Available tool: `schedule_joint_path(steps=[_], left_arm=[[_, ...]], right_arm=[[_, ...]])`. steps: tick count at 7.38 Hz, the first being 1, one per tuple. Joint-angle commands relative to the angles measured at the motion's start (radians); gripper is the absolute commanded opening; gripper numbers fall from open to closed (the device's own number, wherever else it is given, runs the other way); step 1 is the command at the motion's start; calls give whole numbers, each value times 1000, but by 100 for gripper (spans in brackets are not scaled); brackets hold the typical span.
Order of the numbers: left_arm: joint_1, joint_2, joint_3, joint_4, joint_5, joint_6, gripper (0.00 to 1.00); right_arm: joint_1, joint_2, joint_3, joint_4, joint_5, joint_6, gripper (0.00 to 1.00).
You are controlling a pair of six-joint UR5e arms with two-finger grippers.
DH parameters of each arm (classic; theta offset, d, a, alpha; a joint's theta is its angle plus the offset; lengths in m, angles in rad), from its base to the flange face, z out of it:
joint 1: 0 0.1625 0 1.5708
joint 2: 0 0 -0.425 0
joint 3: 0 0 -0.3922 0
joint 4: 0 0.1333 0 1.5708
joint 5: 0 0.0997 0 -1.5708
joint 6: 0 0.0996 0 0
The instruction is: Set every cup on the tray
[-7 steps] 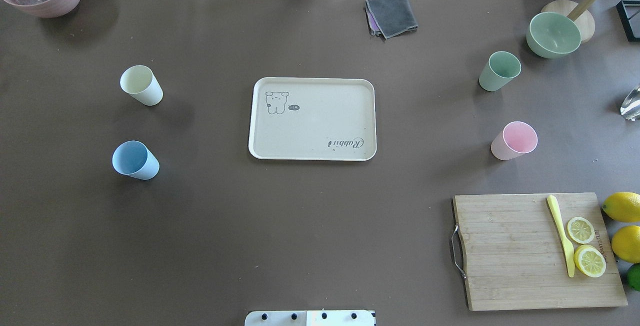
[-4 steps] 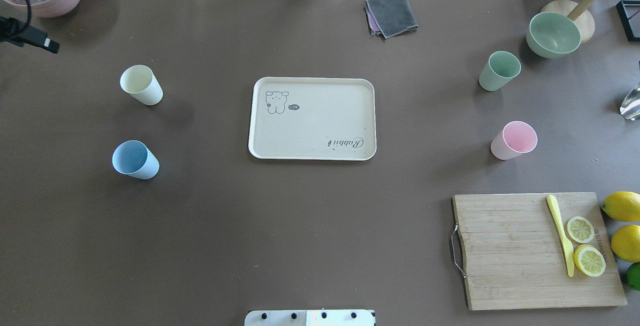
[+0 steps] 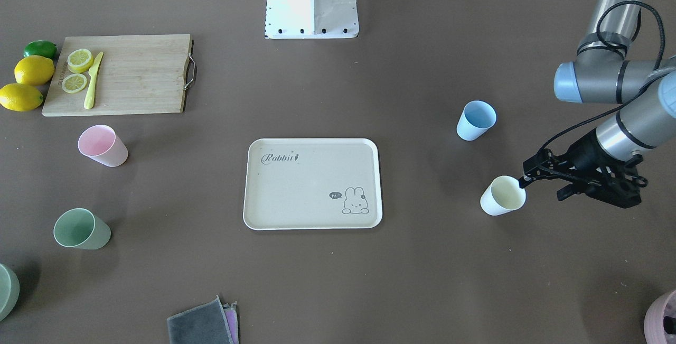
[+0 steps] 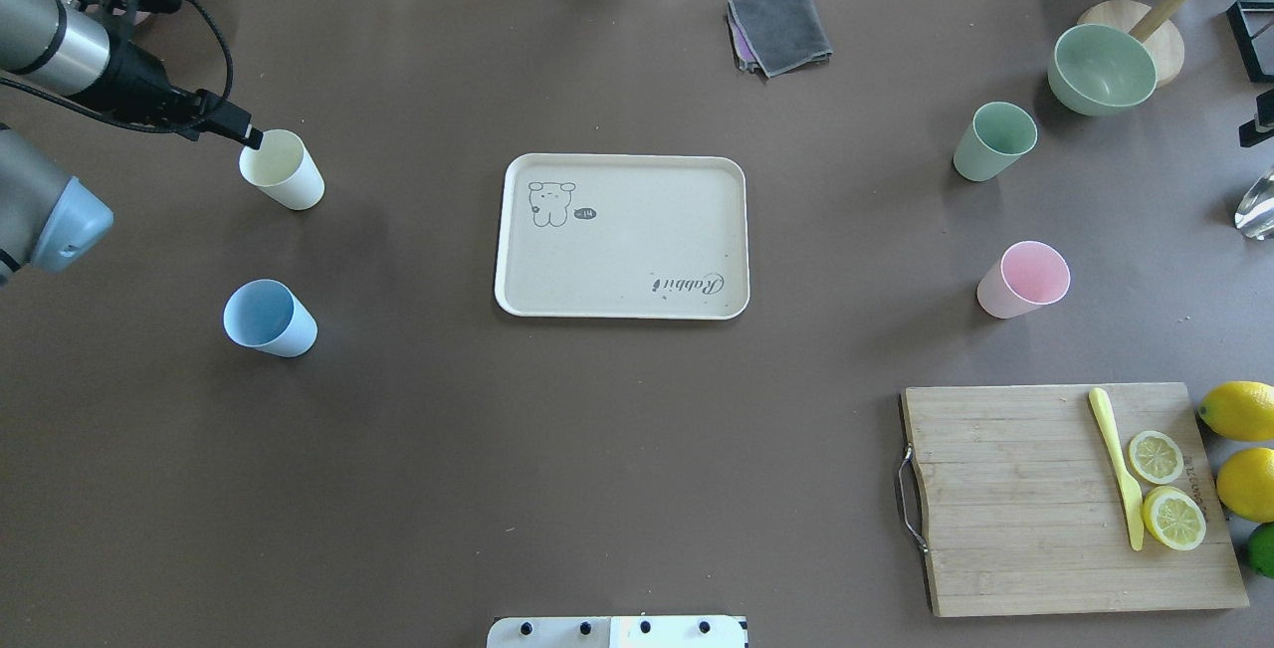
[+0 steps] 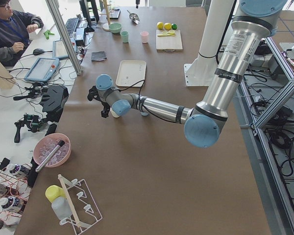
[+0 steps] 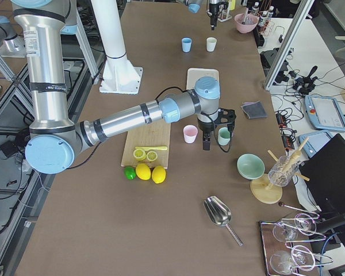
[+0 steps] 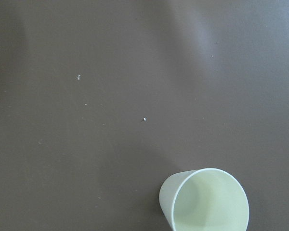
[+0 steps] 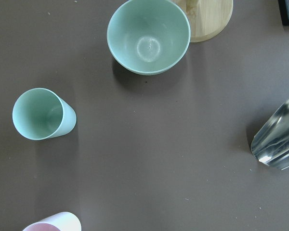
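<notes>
The cream tray (image 4: 622, 260) lies at the table's middle with nothing on it (image 3: 311, 183). The cream-yellow cup (image 4: 282, 168) stands left of it, the light blue cup (image 4: 269, 318) nearer me. The sage green cup (image 4: 993, 140) and the pink cup (image 4: 1023, 280) stand on the right. My left gripper (image 3: 542, 188) is beside and still higher than the cream-yellow cup (image 3: 503, 195), jaws apart and empty, one fingertip (image 4: 251, 137) near its rim. That cup shows low in the left wrist view (image 7: 204, 202). My right gripper (image 6: 206, 144) hangs between the pink and green cups; it is open and empty.
A wooden cutting board (image 4: 1035, 499) with a yellow knife and lemon slices lies front right, lemons beside it. A green bowl (image 4: 1101, 68), a metal scoop (image 4: 1256, 202) and a grey cloth (image 4: 778, 31) lie at the back. A larger pink vessel (image 3: 663, 317) sits far left.
My left arm has come in from the left edge and its gripper has neared the cream-yellow cup. A black part of the right gripper has appeared at the right edge. No cup has moved.
</notes>
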Motion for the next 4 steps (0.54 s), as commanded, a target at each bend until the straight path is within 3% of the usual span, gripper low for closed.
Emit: schedule_joint_path(steps=[1,2,4], left_arm=[[39,-3,23,-33,66,-25,88],[48,-3,47,-56,69,-23,80],[91,2,61,-90,135,-21,51]], right_arm=[[-1,-1,0,1,-1,0,100],[-1,-1,-1,1,-1,0,100],[-3,-3,-1,1,-1,0,100]])
